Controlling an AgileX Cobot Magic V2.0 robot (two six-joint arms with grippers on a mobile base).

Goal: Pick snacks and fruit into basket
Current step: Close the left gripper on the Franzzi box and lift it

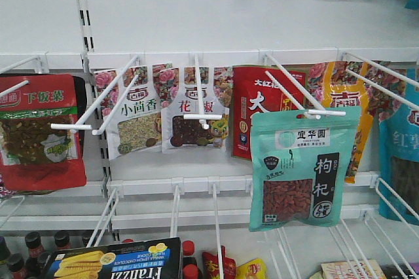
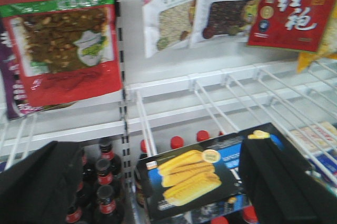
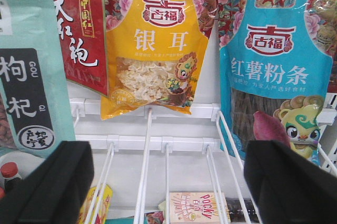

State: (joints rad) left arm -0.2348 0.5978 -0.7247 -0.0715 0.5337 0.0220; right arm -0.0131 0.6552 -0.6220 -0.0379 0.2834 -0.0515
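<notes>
So, I judge nothing picked yet: box point(image 2: 195, 176) shelved, teal pouch point(image 1: 303, 167) hanging; left gripper point(image 2: 158, 153) and right gripper point(image 3: 171, 153) gape empty.

Heads up on what you can't really see here: the Franzzi box point(image 1: 111, 262) runs off the bottom edge in the front view, and in the left wrist view one finger point(image 2: 287, 182) of the left gripper point(image 2: 158, 148) sits over its right end. That whole shot is soft, so the box's small print is unreadable. The teal pouch point(image 1: 303, 164) covers part of the red pouch point(image 1: 262, 118) and the lower left of the yellow pouch point(image 1: 350, 115) behind it. The blue pouch point(image 1: 400, 148) is chopped by the right edge, and the right gripper point(image 3: 166, 148) hides its bottom in the right wrist view. Of the dark bottles point(image 1: 33, 246) only caps and necks show, and the Pocky box point(image 3: 197, 208) is cut off at the bottom.
</notes>
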